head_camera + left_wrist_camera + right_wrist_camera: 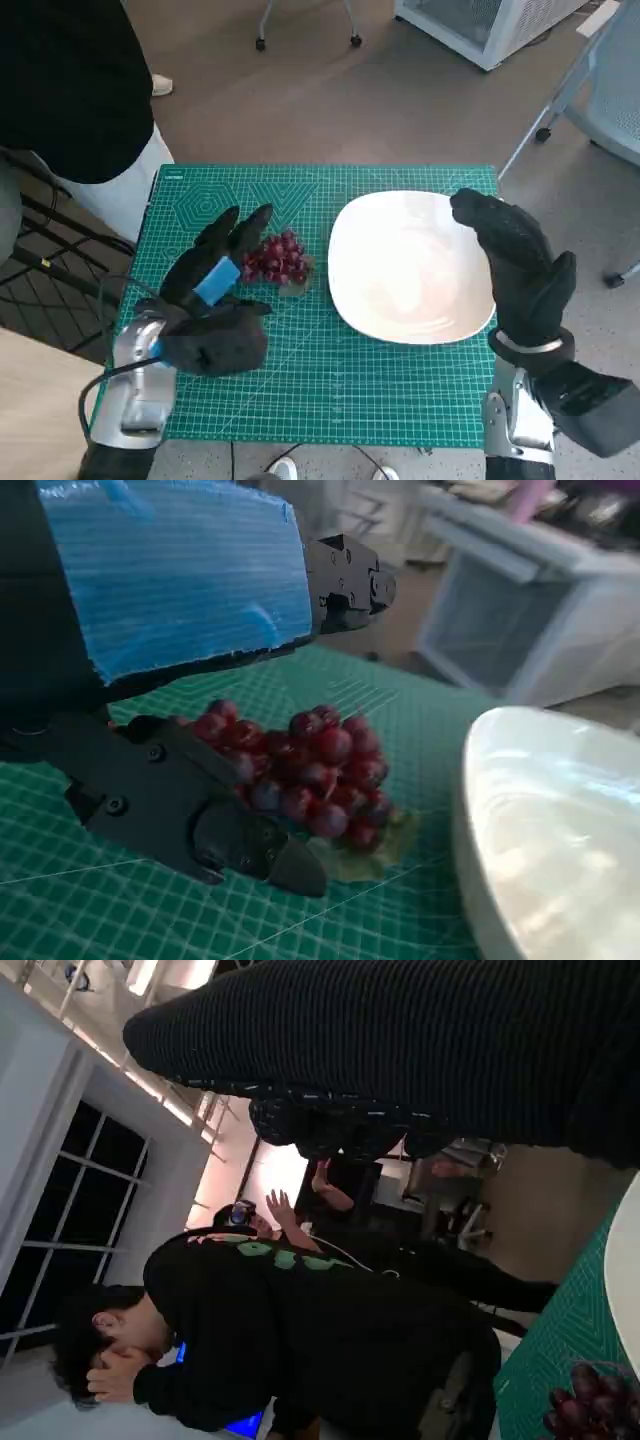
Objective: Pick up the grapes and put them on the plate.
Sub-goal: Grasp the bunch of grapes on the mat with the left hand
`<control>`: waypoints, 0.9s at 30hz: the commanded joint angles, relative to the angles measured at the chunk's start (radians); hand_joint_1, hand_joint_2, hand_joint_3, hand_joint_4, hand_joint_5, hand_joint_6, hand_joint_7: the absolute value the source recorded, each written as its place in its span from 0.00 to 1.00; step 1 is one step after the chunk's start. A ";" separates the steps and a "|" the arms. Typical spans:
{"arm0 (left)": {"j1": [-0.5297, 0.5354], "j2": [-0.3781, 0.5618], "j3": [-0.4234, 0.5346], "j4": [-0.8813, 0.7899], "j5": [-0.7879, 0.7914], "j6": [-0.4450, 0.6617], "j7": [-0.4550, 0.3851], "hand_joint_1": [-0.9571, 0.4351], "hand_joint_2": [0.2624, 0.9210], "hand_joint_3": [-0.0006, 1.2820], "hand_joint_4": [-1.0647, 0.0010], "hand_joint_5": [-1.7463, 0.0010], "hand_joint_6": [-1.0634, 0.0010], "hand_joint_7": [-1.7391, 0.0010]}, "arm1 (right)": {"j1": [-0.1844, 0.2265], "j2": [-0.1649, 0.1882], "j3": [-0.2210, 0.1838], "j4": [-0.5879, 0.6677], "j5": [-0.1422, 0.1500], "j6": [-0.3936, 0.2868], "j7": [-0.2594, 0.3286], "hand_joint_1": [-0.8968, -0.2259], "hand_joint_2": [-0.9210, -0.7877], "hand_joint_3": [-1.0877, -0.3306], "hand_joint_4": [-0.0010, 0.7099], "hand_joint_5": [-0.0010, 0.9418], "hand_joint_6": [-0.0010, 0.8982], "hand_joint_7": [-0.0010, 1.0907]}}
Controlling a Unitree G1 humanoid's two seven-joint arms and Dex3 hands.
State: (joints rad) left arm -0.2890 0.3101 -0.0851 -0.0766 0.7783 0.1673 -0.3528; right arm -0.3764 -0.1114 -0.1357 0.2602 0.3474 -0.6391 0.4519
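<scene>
Blue tape covers the back of the left hand [180, 570], which fills most of the left wrist view; its black fingers [200, 800] spread to either side of the grapes [315, 770] without closing on them — the hand is wide and holds nothing. In the head view the same left hand [215, 275] hangs over the green cutting mat [330, 390], its fingertips reaching to the bunch from the side away from the plate. The grapes [278, 258] are dark red, lying on the mat with a bit of green leaf under them, just beside the rim of the white plate [410, 270] but not on it. The plate itself sits toward the mat's right half, shallow and glossy.

On the other side, the right hand [520, 270] in its black knitted glove is raised above the plate's right edge, fingers stretched out and slightly apart — nothing in it. The right wrist view shows the glove [420, 1040] as a dark ribbed band, with a person in black clothing [300, 1330] beyond it and a corner of the mat and grapes [590, 1405] at the frame's edge. A person's dark sleeve [70, 80] shows at the head view's upper left, and a pale cabinet [490, 25] stands on the floor beyond the table.
</scene>
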 commanded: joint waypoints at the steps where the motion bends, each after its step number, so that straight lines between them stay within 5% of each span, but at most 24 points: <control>1: -0.009 0.015 -0.032 -0.012 0.008 0.047 -0.001 0.32 0.68 0.00 1.00 1.00 0.88 0.99 | 0.024 0.003 -0.001 0.003 -0.007 0.013 -0.007 0.71 0.00 0.73 0.52 0.00 0.18 0.37; 27: -0.219 0.037 -0.174 0.285 0.015 0.148 0.055 0.40 0.67 0.00 1.00 1.00 0.86 1.00 | 0.031 0.007 -0.007 0.009 0.002 0.014 -0.004 0.71 0.00 0.73 0.52 0.00 0.18 0.37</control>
State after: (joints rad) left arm -0.4641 0.3419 -0.2394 0.1598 0.7867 0.3091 -0.3160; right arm -0.3666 -0.1094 -0.1404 0.2585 0.3484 -0.6378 0.4515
